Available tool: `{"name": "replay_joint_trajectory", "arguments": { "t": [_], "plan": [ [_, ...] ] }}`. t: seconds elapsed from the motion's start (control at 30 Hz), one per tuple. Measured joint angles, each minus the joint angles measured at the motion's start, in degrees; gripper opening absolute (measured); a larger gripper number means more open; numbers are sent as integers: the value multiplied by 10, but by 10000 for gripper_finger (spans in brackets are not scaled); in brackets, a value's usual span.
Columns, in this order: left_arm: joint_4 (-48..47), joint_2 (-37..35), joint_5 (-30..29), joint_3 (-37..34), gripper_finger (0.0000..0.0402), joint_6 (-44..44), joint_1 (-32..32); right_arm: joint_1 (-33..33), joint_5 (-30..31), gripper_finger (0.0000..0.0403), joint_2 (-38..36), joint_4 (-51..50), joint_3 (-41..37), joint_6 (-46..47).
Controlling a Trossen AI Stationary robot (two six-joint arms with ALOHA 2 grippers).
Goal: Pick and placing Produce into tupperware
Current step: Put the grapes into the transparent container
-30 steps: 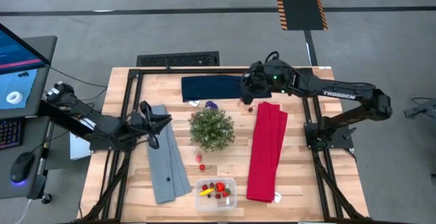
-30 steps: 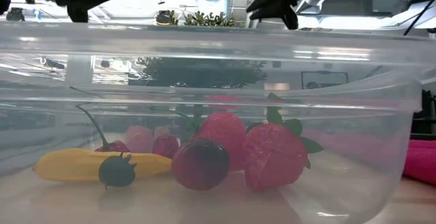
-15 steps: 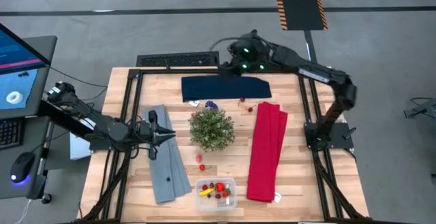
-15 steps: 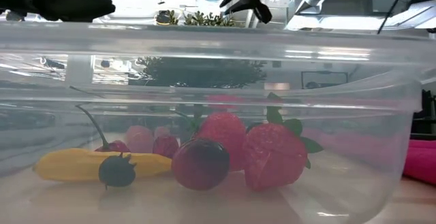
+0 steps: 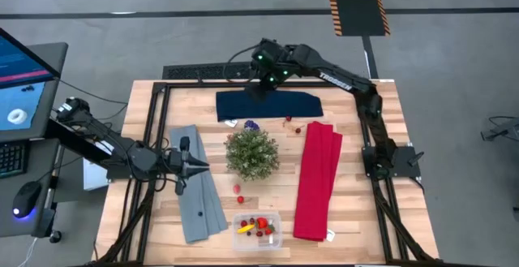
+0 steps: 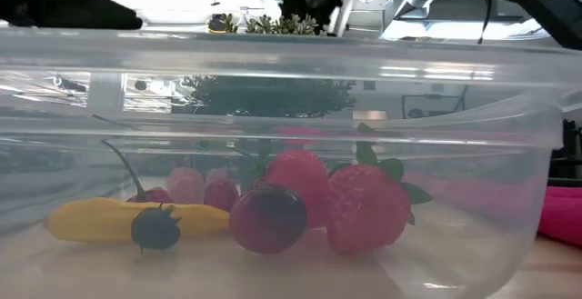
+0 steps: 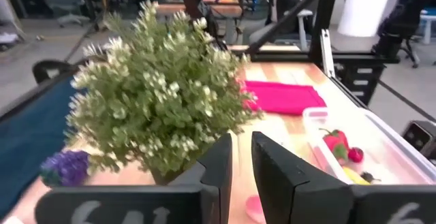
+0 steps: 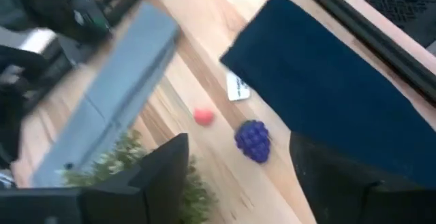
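Note:
The clear tupperware (image 5: 258, 228) stands near the table's front edge and holds strawberries (image 6: 364, 208), a yellow piece (image 6: 91, 219) and dark berries. Loose produce lies on the wood: a purple grape cluster (image 5: 251, 125), red berries (image 5: 293, 125) by the red cloth, and more red berries (image 5: 239, 192) in front of the plant (image 5: 252, 153). My right gripper (image 5: 261, 79) hovers open above the navy cloth's far edge, and its wrist view shows the grape cluster (image 8: 253, 140) and a red berry (image 8: 203, 116) below it. My left gripper (image 5: 199, 166) is shut over the grey cloth, pointing at the plant (image 7: 157, 101).
Three folded cloths lie on the table: navy (image 5: 268, 105) at the far side, grey (image 5: 199, 190) on the left, red (image 5: 318, 182) on the right. The bushy plant stands in the middle, between the loose fruit and the tupperware. Black frame rails (image 5: 154, 113) run along the table's edges.
My right gripper has moved from beside the red berries and swung toward the table's far edge and left, over the navy cloth. My left gripper has shifted a little toward the near edge and turned toward the plant. The produce and the tupperware have stayed where they were.

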Motion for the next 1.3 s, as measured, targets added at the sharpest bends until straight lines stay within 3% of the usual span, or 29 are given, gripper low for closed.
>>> {"name": "replay_joint_trajectory", "arguments": {
  "t": [0.2, 0.67, 1.3],
  "plan": [
    [-16, 0, 10, 0, 48, -27, 0, 1, 2, 311, 35, -31, 0, -35],
    [-28, 0, 9, 0, 48, -59, 0, 26, 16, 311, 91, -42, 0, -200],
    [-37, 0, 26, -1, 48, -79, -1, 31, 14, 311, 140, -28, -1, -249]
  ]
}}
